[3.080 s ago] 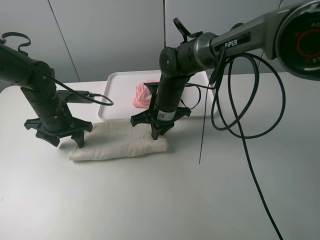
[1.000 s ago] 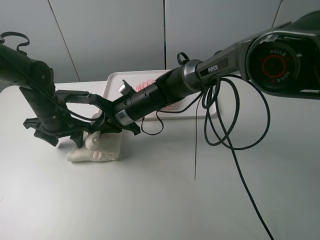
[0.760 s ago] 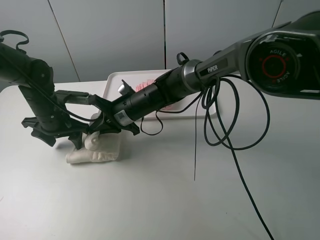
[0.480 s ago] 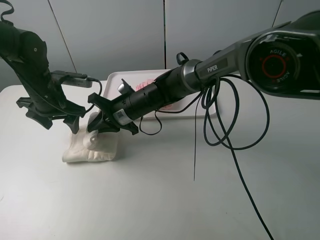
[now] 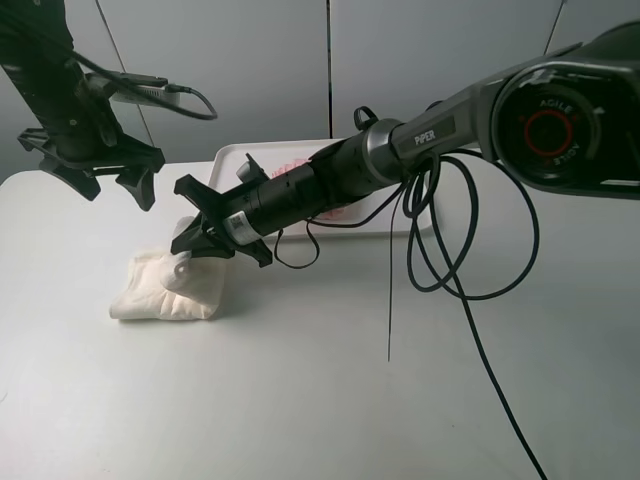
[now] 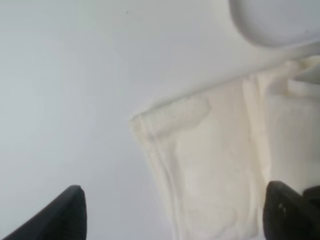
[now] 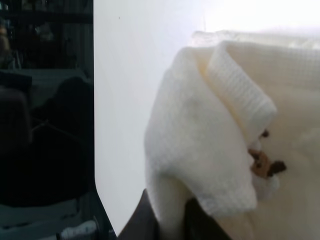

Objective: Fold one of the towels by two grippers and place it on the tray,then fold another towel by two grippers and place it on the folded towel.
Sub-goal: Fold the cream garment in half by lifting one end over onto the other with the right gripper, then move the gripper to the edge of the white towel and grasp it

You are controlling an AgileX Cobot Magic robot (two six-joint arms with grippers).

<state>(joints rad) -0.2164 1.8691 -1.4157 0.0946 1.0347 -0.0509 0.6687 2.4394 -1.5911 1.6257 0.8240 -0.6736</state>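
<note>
I count two arms, two towels and one tray on my table (image 5: 320, 400). Farthest left, my left end effector (image 5: 92, 172) hangs in the air above the table's left rear part, fingers spread wide and gripping nothing, well clear of the cloth. Below and to its right lies the cream towel (image 5: 165, 290), folded into a thick bundle near the table's left side, with bare surface around its left, front and right edges. My right end effector (image 5: 205, 240) reaches across the middle from the right and is clenched on a raised fold at the bundle's right rear corner. Behind that arm sits the white tray (image 5: 225, 165), and on it I can see a scrap of the pink towel (image 5: 300, 165), mostly hidden by the arm. Everything right of the arm's dangling cables is open table, up to the right edge.

The left wrist view shows what the high camera cannot: the stacked layers at one corner of the cream towel (image 6: 210, 165), seen from above between two dark fingertips (image 6: 62, 215), and the tray's rounded corner (image 6: 275, 25). The right wrist view shows the pinched fold (image 7: 220, 125) up close, its waffle weave and a small brown mark, with the table's edge beyond.
</note>
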